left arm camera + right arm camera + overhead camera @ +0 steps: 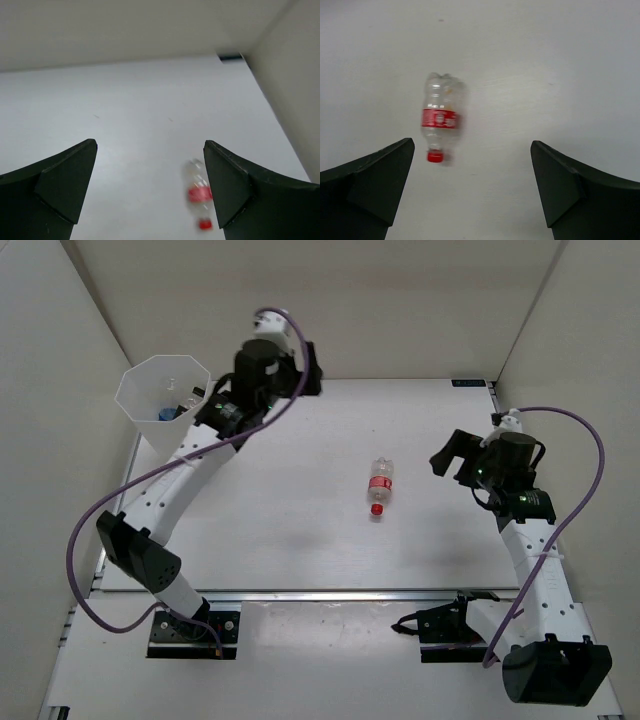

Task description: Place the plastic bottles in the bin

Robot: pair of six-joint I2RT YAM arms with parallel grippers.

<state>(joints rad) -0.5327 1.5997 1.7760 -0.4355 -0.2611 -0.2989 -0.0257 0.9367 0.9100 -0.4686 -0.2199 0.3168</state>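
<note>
Left pincer, spread and empty, beside the bin; right pincer, likewise spread, faces the red-capped bottle lying alone on the surface, which we judge the left pincer is poised to take.

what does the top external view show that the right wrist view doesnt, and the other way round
Only the top external view shows the bin at the far left, something blue inside it, and the left arm beside it. Only the right wrist view looks out through the open right gripper. Both show the red-capped bottle lying on its side on the white table.
</note>
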